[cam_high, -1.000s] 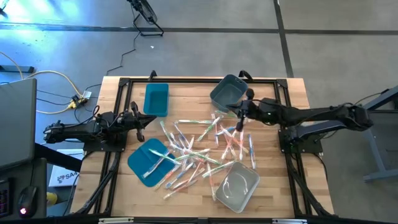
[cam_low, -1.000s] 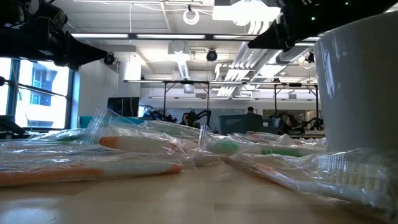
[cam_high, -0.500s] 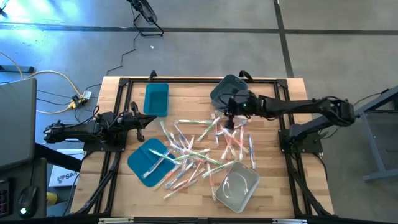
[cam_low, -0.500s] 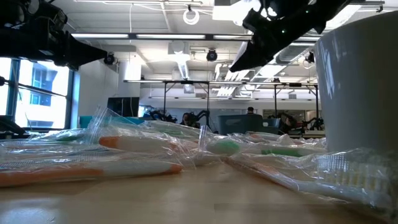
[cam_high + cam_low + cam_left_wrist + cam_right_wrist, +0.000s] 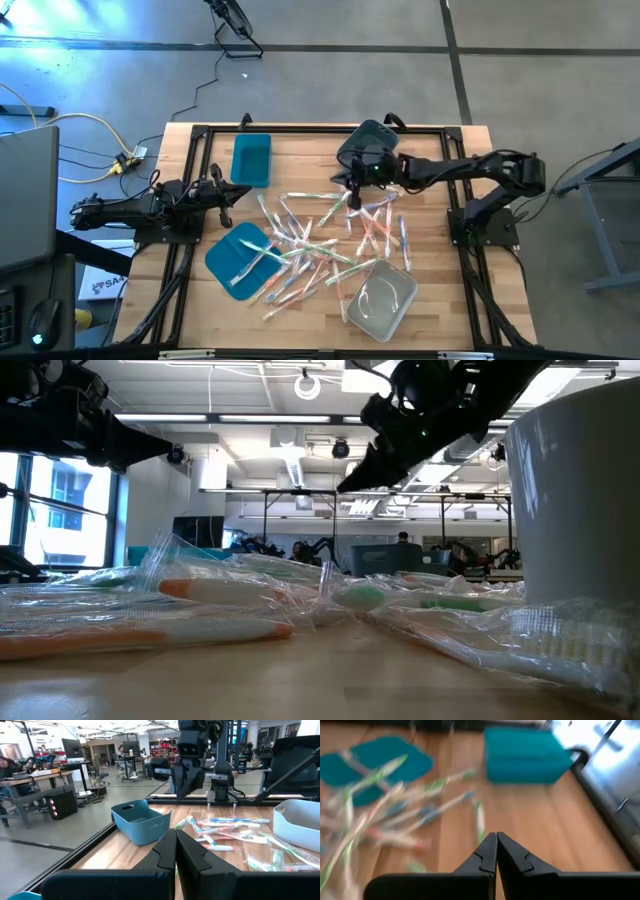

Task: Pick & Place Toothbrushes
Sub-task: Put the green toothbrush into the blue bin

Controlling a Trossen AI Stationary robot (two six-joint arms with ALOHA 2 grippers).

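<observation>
The toothbrushes [image 5: 318, 240] lie in a loose pile of wrapped sticks with green, orange and blue parts, spread over the middle of the table; they fill the foreground of the low view [image 5: 230, 600]. My right gripper [image 5: 352, 188] hangs shut and empty above the pile's far edge, beside the grey bin [image 5: 367, 146]. In its own view [image 5: 496, 846] the fingers are shut above the bare wood, with toothbrushes [image 5: 395, 805] beyond them. My left gripper [image 5: 226, 195] waits shut at the table's left edge, its fingers [image 5: 175, 847] pointing at the pile [image 5: 222, 829].
A teal bin [image 5: 251, 159] stands at the far left. A flat teal lid [image 5: 238, 258] lies near left with a few toothbrushes on it. A clear bin [image 5: 381, 300] sits near right, and looms large in the low view [image 5: 580, 500]. Bare wood shows between the teal bin and the pile.
My right arm has reached out, carrying its gripper toward the table's left, from over the pile's right part to its far edge beside the grey bin. In the low view it has also come lower. The toothbrushes have not moved.
</observation>
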